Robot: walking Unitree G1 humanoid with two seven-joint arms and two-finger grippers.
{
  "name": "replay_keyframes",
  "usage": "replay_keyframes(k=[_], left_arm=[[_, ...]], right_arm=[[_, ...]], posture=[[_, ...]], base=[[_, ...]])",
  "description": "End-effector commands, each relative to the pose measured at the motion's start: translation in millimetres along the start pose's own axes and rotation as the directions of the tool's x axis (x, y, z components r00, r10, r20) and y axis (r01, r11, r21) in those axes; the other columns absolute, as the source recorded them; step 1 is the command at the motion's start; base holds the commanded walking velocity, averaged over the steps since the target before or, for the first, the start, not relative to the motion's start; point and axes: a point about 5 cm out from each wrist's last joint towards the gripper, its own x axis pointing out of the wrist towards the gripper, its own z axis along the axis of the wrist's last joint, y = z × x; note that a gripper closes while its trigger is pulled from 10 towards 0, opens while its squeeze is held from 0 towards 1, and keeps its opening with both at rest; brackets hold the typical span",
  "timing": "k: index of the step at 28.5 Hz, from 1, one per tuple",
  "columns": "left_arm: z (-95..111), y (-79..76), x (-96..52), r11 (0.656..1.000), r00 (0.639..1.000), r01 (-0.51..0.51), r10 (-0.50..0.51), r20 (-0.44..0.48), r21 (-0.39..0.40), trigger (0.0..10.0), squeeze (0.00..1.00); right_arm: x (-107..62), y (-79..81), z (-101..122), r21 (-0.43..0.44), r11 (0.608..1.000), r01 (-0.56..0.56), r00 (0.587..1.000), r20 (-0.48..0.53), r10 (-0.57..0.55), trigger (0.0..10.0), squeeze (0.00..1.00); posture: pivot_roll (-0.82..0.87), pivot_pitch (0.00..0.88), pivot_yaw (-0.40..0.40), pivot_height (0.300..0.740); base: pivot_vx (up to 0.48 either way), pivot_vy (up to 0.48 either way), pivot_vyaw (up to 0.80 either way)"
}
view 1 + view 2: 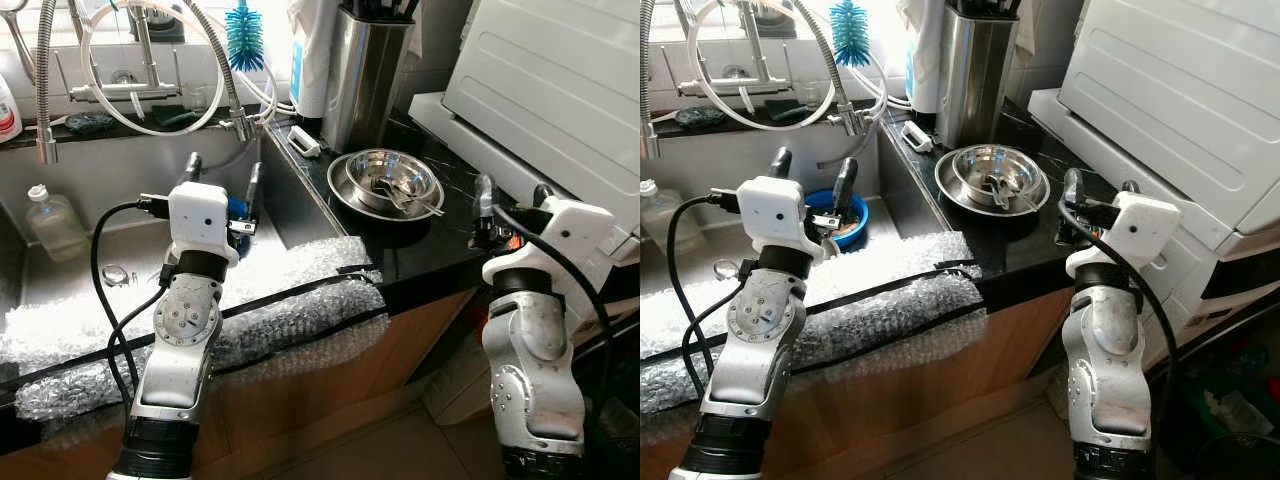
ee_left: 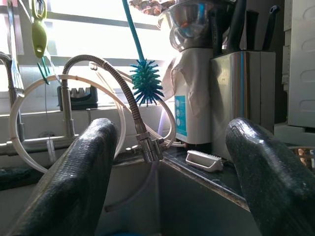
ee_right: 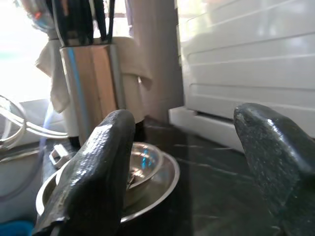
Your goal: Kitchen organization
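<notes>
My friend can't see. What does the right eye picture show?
Two robot arms reach over a kitchen counter: the open left gripper above a blue bowl in the sink, the open right gripper near stacked steel bowls.

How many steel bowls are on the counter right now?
2: a small steel bowl holding utensils sits nested inside a wider steel bowl, on the black counter beside the knife block. Any further bowl underneath would be hidden.

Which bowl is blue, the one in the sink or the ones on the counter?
The blue bowl sits down in the sink, just beyond the left gripper. The nested steel bowls on the black counter are shiny silver.
</notes>
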Motion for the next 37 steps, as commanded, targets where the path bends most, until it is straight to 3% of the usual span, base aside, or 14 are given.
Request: replay_keyframes(k=[1, 6, 9, 28, 33, 35, 37], left_arm=[[1.9, -4.1, 2.9, 1.000, 1.000, 0.013, -0.013, 0.011, -0.006, 10.0, 0.00], [2.1, -4.1, 3.4, 1.000, 1.000, 0.013, -0.013, 0.013, -0.004, 10.0, 0.00], [2.4, -3.9, 3.8, 1.000, 1.000, 0.013, -0.013, 0.014, -0.003, 10.0, 0.00], [2.1, -4.3, 3.9, 1.000, 1.000, 0.009, -0.009, 0.011, -0.011, 10.0, 0.00], [1.9, -4.5, 3.9, 1.000, 1.000, 0.010, -0.010, 0.010, -0.012, 10.0, 0.00], [1.6, -4.8, 4.2, 1.000, 1.000, 0.011, -0.011, 0.009, -0.009, 10.0, 0.00], [1.5, -5.1, 4.5, 1.000, 1.000, 0.012, -0.012, 0.009, -0.008, 10.0, 0.00]], right_arm=[[2.2, 1.8, -0.6, 0.012, 0.999, -0.042, 0.999, -0.011, 0.042, 10.0, 0.00], [2.4, 19.1, -5.2, 0.022, 0.985, -0.169, 0.985, -0.033, 0.170, 10.0, 0.00], [2.9, 22.1, -5.5, 0.033, 0.984, -0.177, 0.984, -0.030, 0.178, 10.0, 0.00], [6.3, 15.0, -5.5, 0.003, 0.990, -0.142, 0.990, -0.025, 0.142, 10.0, 0.00], [7.5, 12.8, -7.5, 0.039, 0.992, -0.119, 0.992, -0.039, 0.121, 10.0, 0.00], [15.7, 9.4, -8.1, 0.189, 0.980, -0.056, 0.996, -0.060, 0.068, 10.0, 0.00], [18.8, 9.2, -9.3, 0.219, 0.975, -0.046, 0.995, -0.073, 0.063, 10.0, 0.00]], posture=[[0.00, 0.000, -0.113, 0.740], [0.00, 0.000, -0.114, 0.740], [0.00, 0.000, -0.113, 0.740], [0.00, 0.000, -0.113, 0.740], [0.00, 0.000, -0.113, 0.740], [0.00, 0.000, -0.114, 0.740], [0.00, 0.000, -0.113, 0.740]], base=[[0.000, 0.000, 0.00], [0.000, 0.000, 0.00], [0.000, 0.000, 0.00], [0.000, 0.000, 0.00], [0.000, 0.000, 0.00], [0.000, 0.000, 0.00], [0.000, 0.000, 0.00]])
